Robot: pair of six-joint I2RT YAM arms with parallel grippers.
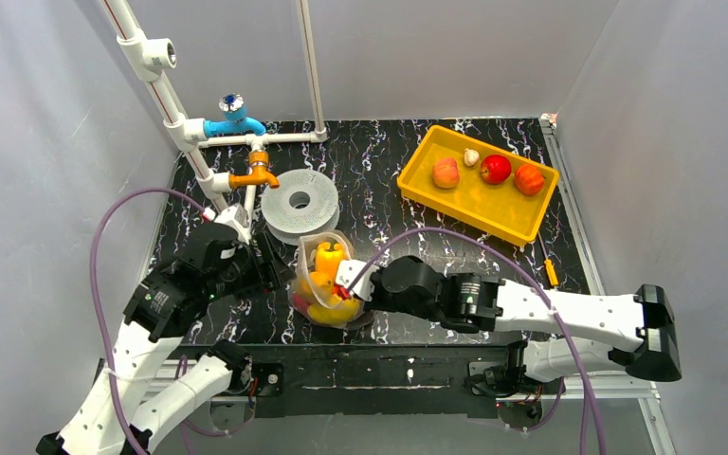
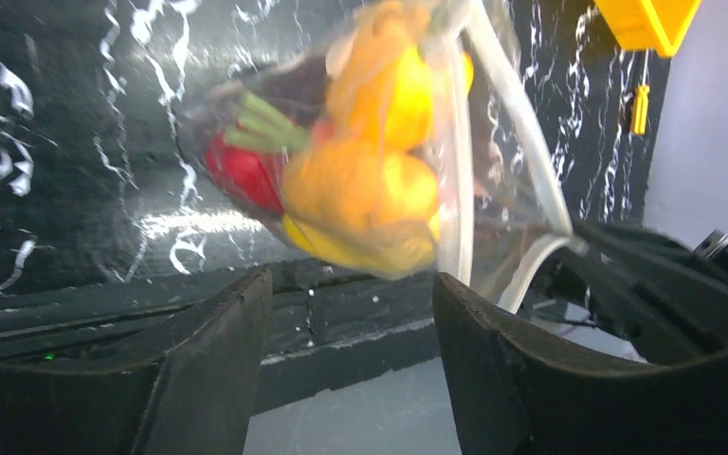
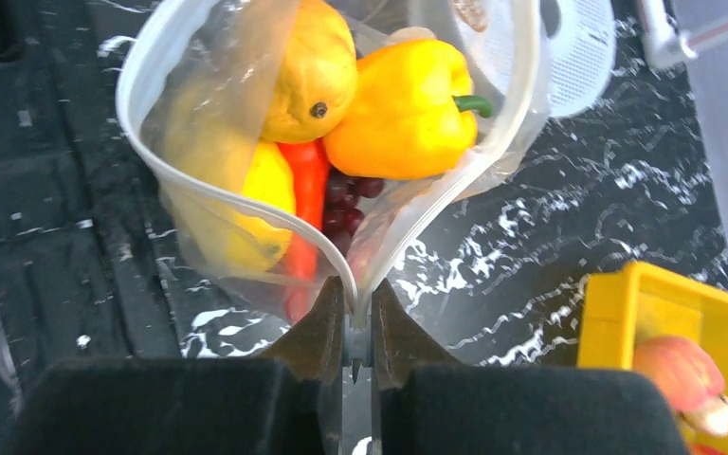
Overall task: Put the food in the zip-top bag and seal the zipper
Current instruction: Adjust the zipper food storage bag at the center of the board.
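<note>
Top external view puts the grey spool (image 1: pixel 300 200) on the left part of the black marbled table (image 1: pixel 389 161), and everything else is placed from it. The zip-top bag (image 1: pixel 327 280) sits just beside the spool on the side toward the arm bases, bulging with food. The left gripper (image 1: pixel 270 270) is toward the bases and slightly left of the spool, next to the bag. The right gripper (image 1: pixel 355 284) is toward the bases and to the spool's right, against the bag's other side. In the right wrist view the right gripper (image 3: pixel 358 303) has its fingers pressed together on the zipper (image 3: pixel 125 90) at the corner where the two pale strips meet. From that corner the strips spread into a wide loop, so the mouth stands open. Inside lie a yellow pepper (image 3: pixel 403 109), a yellow-orange fruit (image 3: pixel 313 66), a carrot (image 3: pixel 308 190) and dark grapes (image 3: pixel 346 199). In the left wrist view the left gripper (image 2: pixel 351 282) has its fingers apart with nothing between them. The bag hangs just beyond them, with a red pepper (image 2: pixel 242 175) showing through the plastic. A yellow tray (image 1: pixel 479 199) stands well apart to the spool's right, holding a peach (image 1: pixel 445 172) and a red apple (image 1: pixel 496 169).
</note>
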